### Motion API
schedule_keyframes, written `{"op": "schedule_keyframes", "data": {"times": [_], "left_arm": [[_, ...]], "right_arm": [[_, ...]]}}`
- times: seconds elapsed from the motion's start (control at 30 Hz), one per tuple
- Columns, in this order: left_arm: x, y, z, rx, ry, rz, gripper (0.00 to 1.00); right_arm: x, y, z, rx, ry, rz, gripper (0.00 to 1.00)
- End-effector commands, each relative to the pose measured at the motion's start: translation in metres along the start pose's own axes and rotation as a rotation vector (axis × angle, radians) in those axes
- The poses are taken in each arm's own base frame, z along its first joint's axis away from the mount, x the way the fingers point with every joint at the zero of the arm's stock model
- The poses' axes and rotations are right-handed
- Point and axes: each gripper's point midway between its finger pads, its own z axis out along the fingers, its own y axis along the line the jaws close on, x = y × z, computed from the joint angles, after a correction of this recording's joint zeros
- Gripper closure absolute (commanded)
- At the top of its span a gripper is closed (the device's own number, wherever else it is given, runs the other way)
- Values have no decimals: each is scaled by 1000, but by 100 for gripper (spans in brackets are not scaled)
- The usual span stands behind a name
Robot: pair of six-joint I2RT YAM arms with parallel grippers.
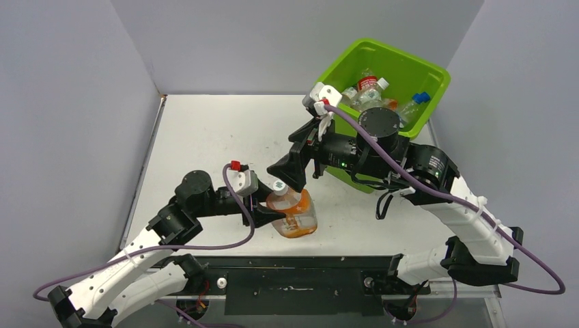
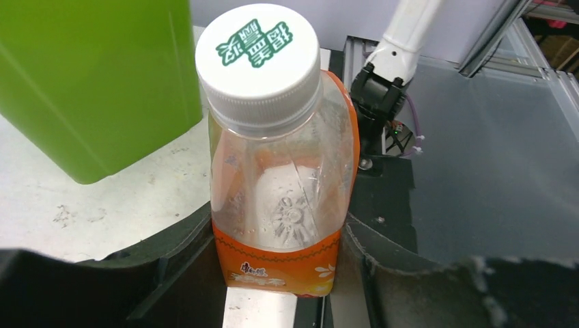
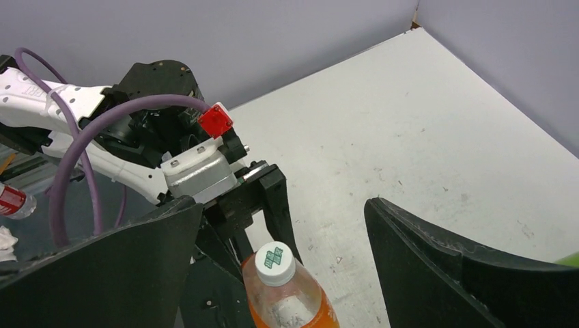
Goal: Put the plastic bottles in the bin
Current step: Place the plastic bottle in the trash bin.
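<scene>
Left gripper [image 1: 267, 213] clenched on orange-label bottle [image 1: 293, 215], lower centre of top view. Right gripper [image 1: 292, 176] spread wide, just above white cap [image 1: 278, 185]. Bin [image 1: 440, 75] upper right. Likely handover: clamp neck squarely before left lets go.

I see one orange-tinted bottle [image 1: 293, 213] near the front edge of the table [image 1: 205, 137]. Its upper body is clear, an orange label wraps the lower part, and its white cap, printed in green, points toward the far side. The left gripper [image 2: 280, 266] clamps it across the label. The lime-green bin [image 1: 410, 58] stands at the far right and holds several clear bottles, among them a red-labelled bottle [image 1: 369, 83] with a white cap and a blue-capped bottle [image 1: 418, 99].
</scene>
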Motion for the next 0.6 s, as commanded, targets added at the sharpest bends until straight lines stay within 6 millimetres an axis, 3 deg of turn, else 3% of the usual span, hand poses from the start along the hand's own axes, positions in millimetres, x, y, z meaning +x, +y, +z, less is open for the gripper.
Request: {"op": "schedule_keyframes", "data": {"times": [0.0,0.1,0.23,0.57], "left_arm": [[-20,-18,-8,79,-57,29,100],[-27,-18,-11,75,-106,38,100],[-32,-17,-15,62,-146,38,100],[-39,-8,-16,13,-195,9,100]], "right_arm": [[-1,-1,1,2,10,-12,5],[10,-4,4,19,43,-9,2],[33,-5,12,29,96,15,9],[65,13,25,9,152,37,21]]}}
